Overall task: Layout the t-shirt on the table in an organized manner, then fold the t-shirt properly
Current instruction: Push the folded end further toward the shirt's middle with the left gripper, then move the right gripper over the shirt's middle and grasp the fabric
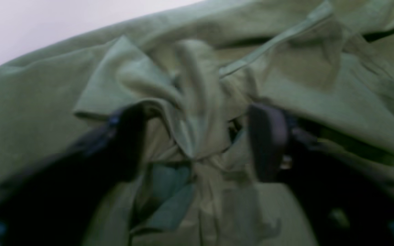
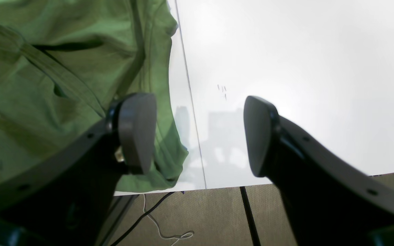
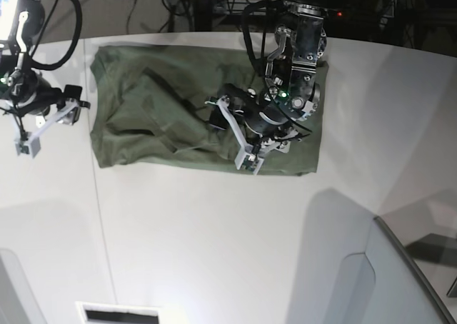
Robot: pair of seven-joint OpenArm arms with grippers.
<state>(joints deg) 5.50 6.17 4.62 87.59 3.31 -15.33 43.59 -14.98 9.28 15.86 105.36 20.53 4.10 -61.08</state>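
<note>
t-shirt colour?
Olive green t-shirt, plain where visible; shows best in the base view.

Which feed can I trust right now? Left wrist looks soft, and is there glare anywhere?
Left wrist view: blurred and dim, the t-shirt folds smeared and the left gripper a dark blob. Right wrist view: sharp on the right gripper, but the table is washed out white, with wide-angle curving. Base view: the clearest, with soft shadows on the near table and a dark background.

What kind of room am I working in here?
Probably a robotics lab or workshop: a big white table carries only the t-shirt, cables and dark equipment crowd the floor behind it, and a loose cord trails over carpet.
</note>
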